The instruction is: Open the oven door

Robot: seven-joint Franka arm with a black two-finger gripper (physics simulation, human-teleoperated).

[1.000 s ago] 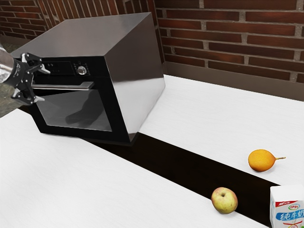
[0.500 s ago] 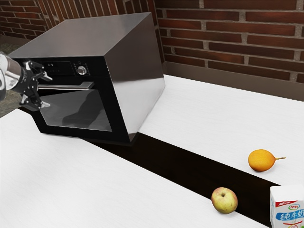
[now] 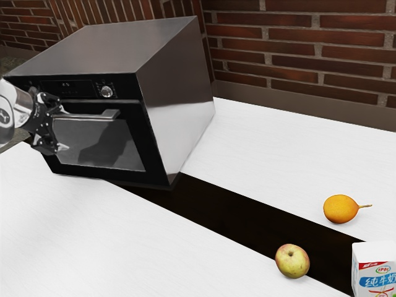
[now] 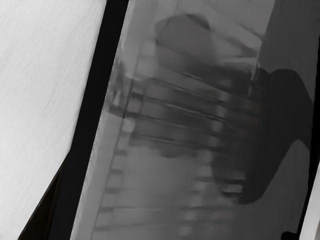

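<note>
Our claw [image 3: 62, 125] stands wide at the oven's front, one finger above and one below the level of the bar [image 3: 93, 115], near its end at the exterior view's left. We see no grip closed on it. That spread makes sense: it lets the bar come between the fingers, or lets the upper one hook its edge. Whether either finger touches the metal, we cannot tell.

What we are after, the door [image 3: 137, 148], is on the front of the oven [image 3: 179, 93], under the knob [image 3: 106, 91]. A thin pale line along its top suggests it may be a crack ajar; it is far from open. In the wrist view the window [image 4: 150, 175] lies before our hand, with a rack [image 4: 215, 208] behind the glass, which fits a hand facing the door squarely enough to pull.

With the bar set high and level, we judge the hinge to be low, so the pull should arc outward and down. Working from one end of the bar, we could slip off if we draw back too straight.

Apple [image 3: 292, 262], orange fruit [image 3: 340, 209] and carton [image 3: 374, 278] sit well apart on the table [image 3: 74, 235], away from the door's likely swing.
</note>
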